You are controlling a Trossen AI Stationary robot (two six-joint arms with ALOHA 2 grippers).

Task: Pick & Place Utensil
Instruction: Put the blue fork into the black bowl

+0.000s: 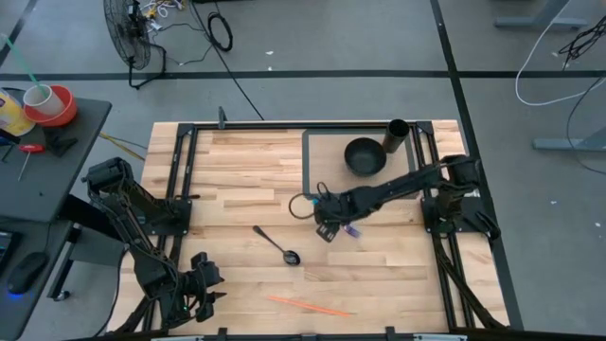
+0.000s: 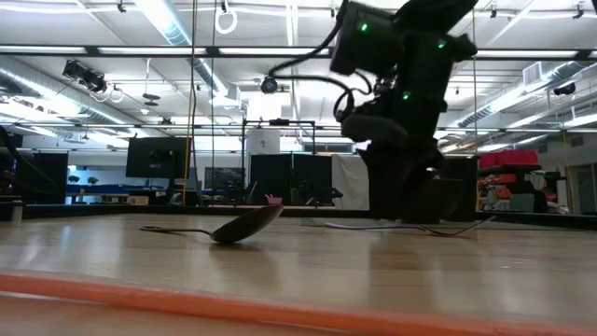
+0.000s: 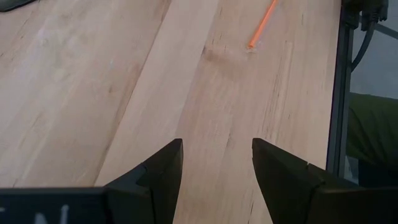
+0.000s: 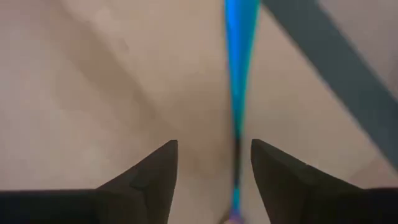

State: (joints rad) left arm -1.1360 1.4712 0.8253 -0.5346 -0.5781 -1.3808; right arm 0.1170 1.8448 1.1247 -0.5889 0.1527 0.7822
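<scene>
The blue utensil (image 4: 239, 68) lies flat on the counter (image 1: 246, 180), just below the dark tray (image 1: 309, 152), with the right pincer (image 1: 333, 227) low over it. In the right wrist view the thin blue handle runs between the 2 parted fingers, nearer to 1 of them, and they do not grip it yet. I judge it is light, stiff and rather smooth, so it can slide or turn when 1 finger touches first. A hold across the handle near its middle seems safest, with the fingers pressed down to the wood.

A black spoon (image 1: 277, 244) and an orange stick (image 1: 308, 305) lie apart nearer the front. The left pincer (image 3: 216, 168) waits at the front left corner, released and empty.
</scene>
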